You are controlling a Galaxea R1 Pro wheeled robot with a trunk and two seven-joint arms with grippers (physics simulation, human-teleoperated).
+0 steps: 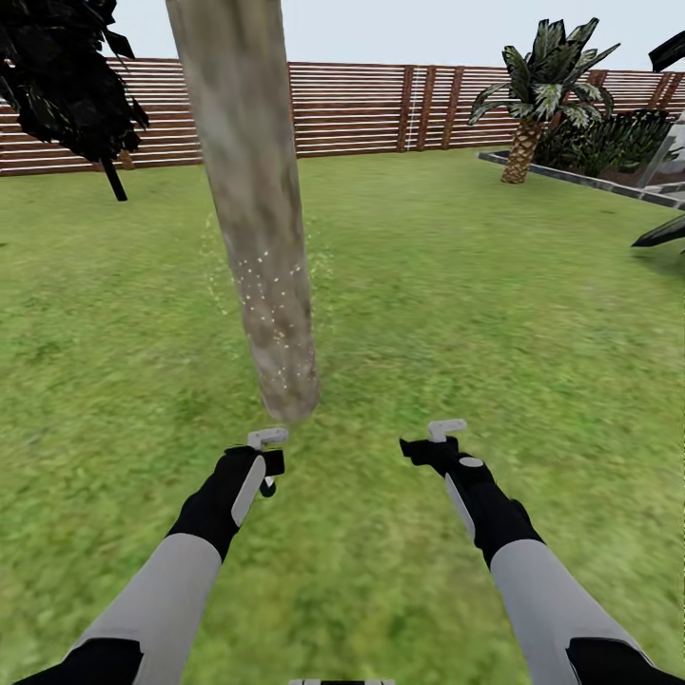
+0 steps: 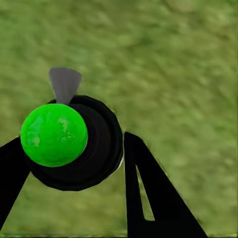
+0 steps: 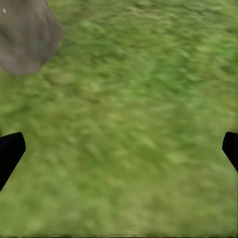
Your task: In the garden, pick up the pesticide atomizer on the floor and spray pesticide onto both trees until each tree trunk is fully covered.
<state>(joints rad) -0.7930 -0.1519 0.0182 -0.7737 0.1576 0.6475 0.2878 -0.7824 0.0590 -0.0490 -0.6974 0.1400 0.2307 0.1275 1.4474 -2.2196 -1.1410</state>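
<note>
Atomizer (image 1: pixel 271 466) in the left gripper (image 1: pixel 267 440), at the foot of the trunk (image 1: pixel 257 209).
In the left wrist view the atomizer (image 2: pixel 74 144) sits clamped between the fingers (image 2: pixel 148 188), black with a green ball on it and a grey tab. White specks dot the trunk partway up. The right gripper (image 1: pixel 446 430) hangs spread wide and empty over the lawn (image 1: pixel 457 285), near the trunk base (image 3: pixel 25 34). At the lawn's far edge stand a fence (image 1: pixel 381 105), a palm (image 1: pixel 538 90) and a dark conifer (image 1: pixel 67 81).
</note>
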